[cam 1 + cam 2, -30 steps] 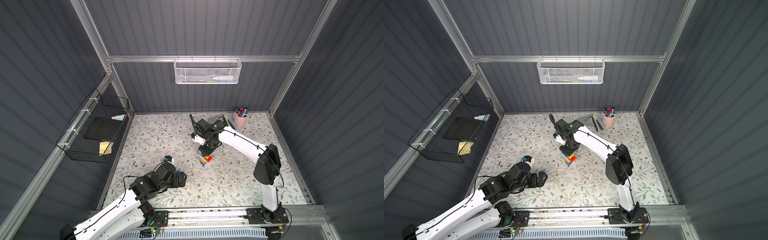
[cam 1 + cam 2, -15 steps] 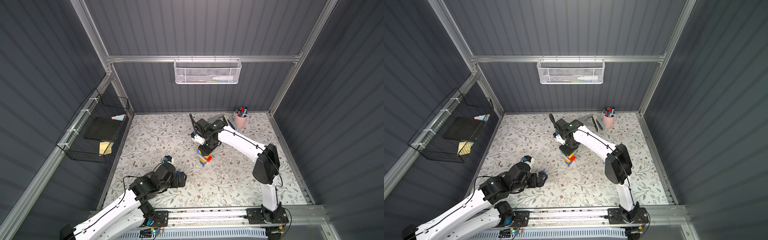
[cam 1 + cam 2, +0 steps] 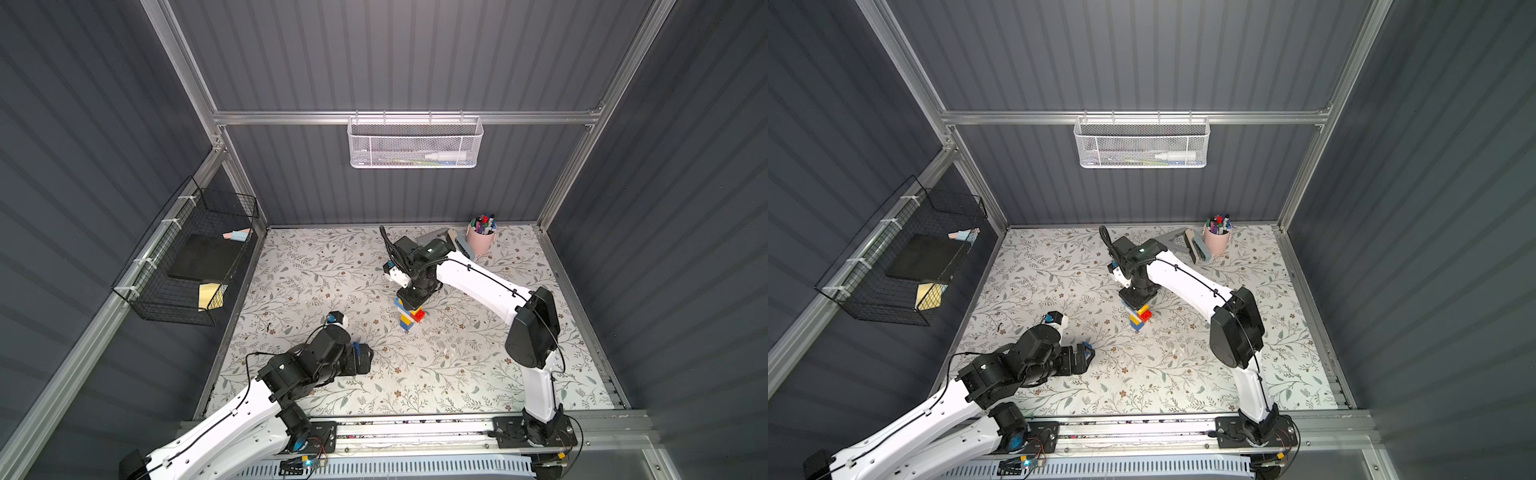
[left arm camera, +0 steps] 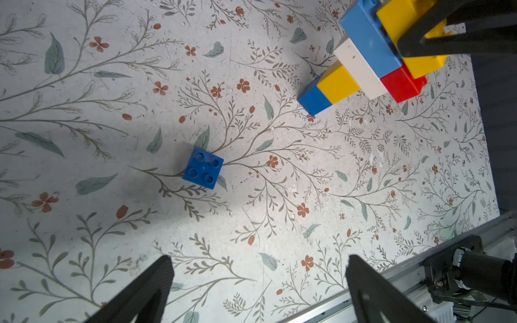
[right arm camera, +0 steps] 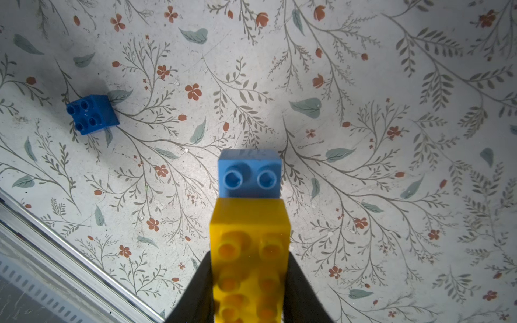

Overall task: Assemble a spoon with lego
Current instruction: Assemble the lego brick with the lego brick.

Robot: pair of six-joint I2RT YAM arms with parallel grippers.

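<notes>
This is a robotics lab test cell, not a lived-in room. Dark grey ribbed wall panels in a bare aluminium-profile frame box in a small work surface under a floral-printed sheet. A white-and-black left robot arm and a matching right robot arm are bolted to a slotted aluminium rail along the front edge, with exposed cables. A white mesh wall basket, a black wire side basket and a pink cup of marker pens hold supplies.
</notes>
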